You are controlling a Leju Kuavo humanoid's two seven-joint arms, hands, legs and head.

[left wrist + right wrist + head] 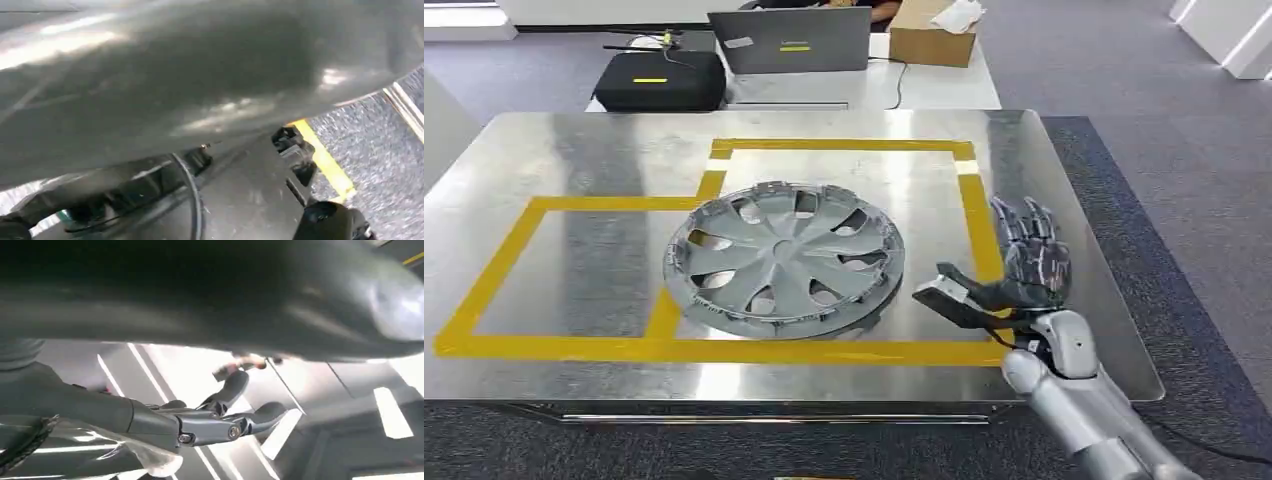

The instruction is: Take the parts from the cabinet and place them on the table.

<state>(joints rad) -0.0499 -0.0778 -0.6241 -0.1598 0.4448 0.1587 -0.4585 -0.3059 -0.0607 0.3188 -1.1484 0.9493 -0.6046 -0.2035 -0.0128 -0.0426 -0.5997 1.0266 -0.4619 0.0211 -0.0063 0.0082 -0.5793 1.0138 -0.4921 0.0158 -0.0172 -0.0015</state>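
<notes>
In the head view, a grey hubcap [784, 258] is lying flat on the shiny metal tabletop [574, 150], in the middle of the frame. It is sitting inside a yellow tape outline [494, 270], across the strip that divides the outline's two boxes. At the lower right, the right robot hand [1009, 280] is hovering over the tabletop just beside the hubcap, apart from it. Its fingers [1024, 225] are spreading open and pointing toward the top of the frame, its thumb [949, 295] is pointing at the hubcap, and it is grasping nothing. Along the top edge, a second table is carrying a black case [659, 80], a laptop [789, 40] and a cardboard box [931, 40].

In the left wrist view, a blurred grey metal surface [175, 90] is taking up most of the frame, with a yellow stripe [322, 160] over speckled carpet [380, 150] at the lower right. Whether the left robot hand is released or clenched cannot be told.

In the right wrist view, the right robot hand [220, 415] is reaching in from the left edge, fingers [232, 387] apart and holding nothing, beneath a dark blurred surface [200, 290] running along the top.
</notes>
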